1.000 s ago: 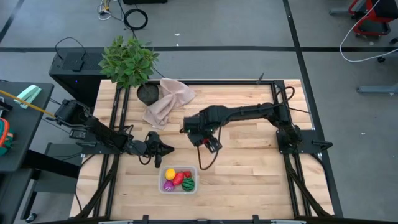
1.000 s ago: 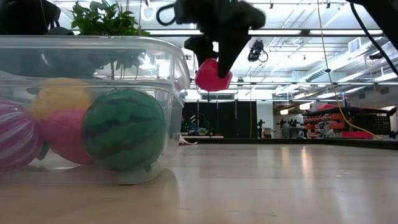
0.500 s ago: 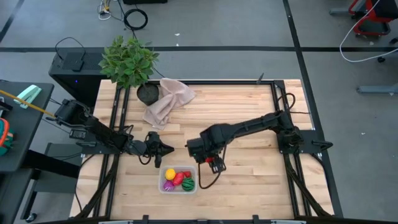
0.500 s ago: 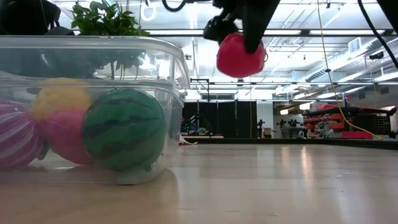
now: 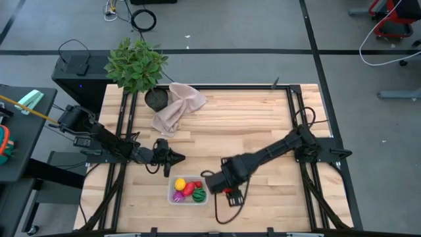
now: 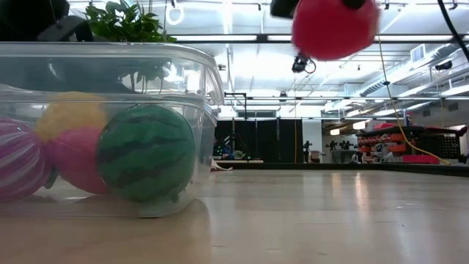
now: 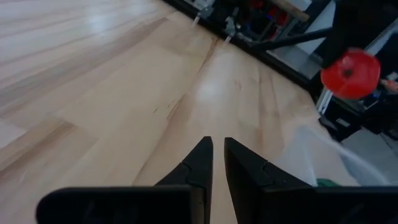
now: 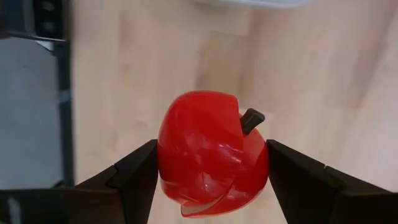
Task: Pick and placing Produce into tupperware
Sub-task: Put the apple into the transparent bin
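The clear tupperware tub (image 5: 189, 189) stands near the table's near edge. It holds a yellow, a red, a purple striped and a green striped toy ball (image 6: 146, 152). My right gripper (image 5: 228, 191) hovers just right of the tub, shut on a red toy apple (image 8: 211, 158), which shows high above the table in the low view (image 6: 335, 26). My left gripper (image 5: 174, 157) waits shut, just beyond the tub's far left corner, low over the wood (image 7: 213, 155). My right gripper pinches the red apple between its two fingers, one finger (image 8: 140, 175) on each side of the apple's round body (image 8: 171, 155). The fingers point down from above. The apple is lifted clear of the table, its dark stem (image 8: 250, 119) showing.
A leafy potted plant (image 5: 137, 66) and a crumpled beige cloth (image 5: 176, 106) sit at the table's far left. Black frame rails (image 5: 122, 131) run along both sides. Bare wood (image 5: 263, 125) lies across the middle and right of the table.
My right gripper has carried the red apple from the table's middle toward the near edge and now stands beside the tub's right side. It has stayed shut on the apple. In the low view the apple has come closer and higher.
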`<action>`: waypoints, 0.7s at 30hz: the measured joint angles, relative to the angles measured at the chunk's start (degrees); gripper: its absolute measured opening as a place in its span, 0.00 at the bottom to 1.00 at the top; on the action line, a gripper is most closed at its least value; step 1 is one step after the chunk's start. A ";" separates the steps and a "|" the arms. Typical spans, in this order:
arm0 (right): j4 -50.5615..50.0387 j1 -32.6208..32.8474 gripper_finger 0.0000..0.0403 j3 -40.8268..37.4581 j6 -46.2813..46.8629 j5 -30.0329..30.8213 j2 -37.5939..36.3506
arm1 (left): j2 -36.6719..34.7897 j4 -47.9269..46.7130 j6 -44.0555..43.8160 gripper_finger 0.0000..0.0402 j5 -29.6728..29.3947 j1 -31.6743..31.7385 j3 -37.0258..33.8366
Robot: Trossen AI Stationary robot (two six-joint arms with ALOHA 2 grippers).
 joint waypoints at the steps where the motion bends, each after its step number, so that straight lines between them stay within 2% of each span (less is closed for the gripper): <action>1: 0.56 0.88 0.68 0.00 0.93 -0.02 0.00 | 0.00 0.71 0.35 0.12 0.00 -0.02 0.00; 5: 4.04 3.70 0.68 0.00 3.60 0.01 0.00 | 0.00 1.51 0.52 0.12 0.00 0.00 0.00; 9: 8.28 4.70 0.68 0.00 3.64 2.58 0.00 | 0.00 1.07 0.54 0.12 0.00 0.00 0.00; 16: 17.27 3.02 0.68 0.00 3.66 8.30 0.02 | 0.00 1.07 0.97 0.12 0.00 0.00 0.00; 21: 24.97 0.44 0.68 0.00 4.86 9.35 0.02 | 0.00 1.09 1.76 0.13 0.00 -0.04 0.00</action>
